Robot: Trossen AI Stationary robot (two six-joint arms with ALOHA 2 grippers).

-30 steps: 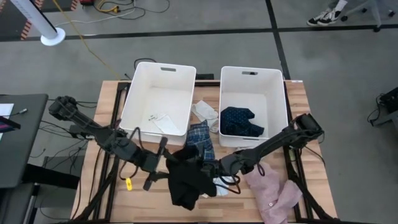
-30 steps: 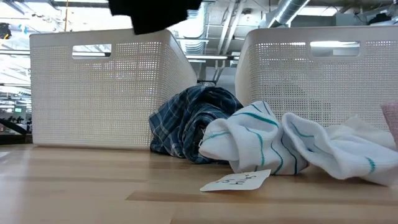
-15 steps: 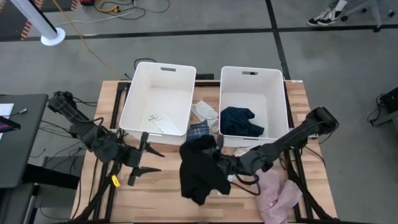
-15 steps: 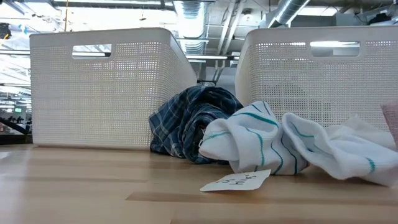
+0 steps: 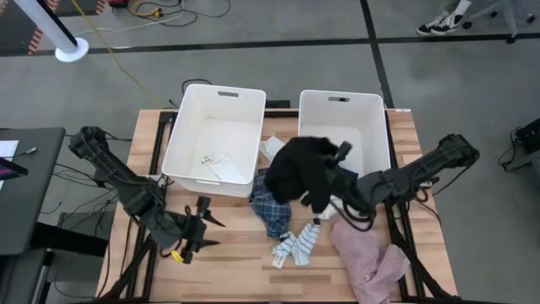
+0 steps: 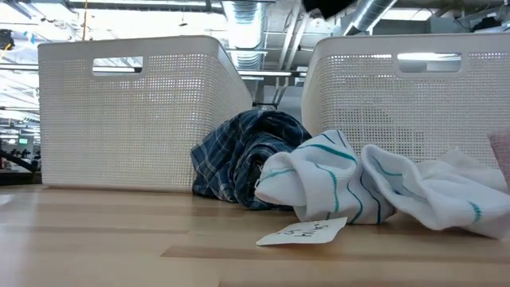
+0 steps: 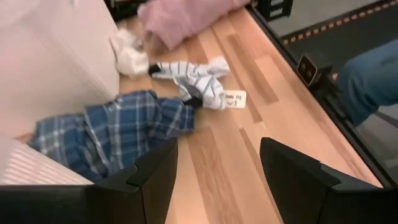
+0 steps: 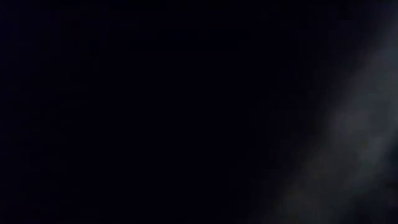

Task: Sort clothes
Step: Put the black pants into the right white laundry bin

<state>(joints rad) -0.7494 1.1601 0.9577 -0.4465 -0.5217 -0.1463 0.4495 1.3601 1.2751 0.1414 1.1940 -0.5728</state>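
My right gripper (image 5: 332, 182) is shut on the black garment (image 5: 302, 171), which hangs bunched in the air over the near left part of the right tub (image 5: 364, 108). A corner of the garment shows at the top of the low view (image 6: 327, 6). It hides the navy dotted garment. My left gripper (image 5: 202, 233) is open and empty above the table's near left. The blue plaid garment (image 5: 270, 208) lies in a heap on the table between the tubs. The striped socks (image 5: 295, 247) and the pink garment (image 5: 371, 263) lie nearer the front edge. My right gripper holds the black garment lifted clear of the table, bunched and hanging around and below the fingers. The cloth itself covers the fingers in the high view and fills the right wrist view (image 8: 155, 112), so the part held and the kind of hold do not show.
The left tub (image 5: 191, 127) holds paper tags (image 5: 218, 164). A white sock (image 5: 272, 149) lies between the tubs. A paper tag (image 7: 235, 98) lies by the striped socks (image 7: 193, 78). Bare wood shows in front of the left tub.
My right gripper has gone up and toward the table's far right, to the right tub, carrying the black garment clear of the table. This has uncovered the plaid garment and the striped socks. My left gripper has drawn back toward the table's left and near edge.
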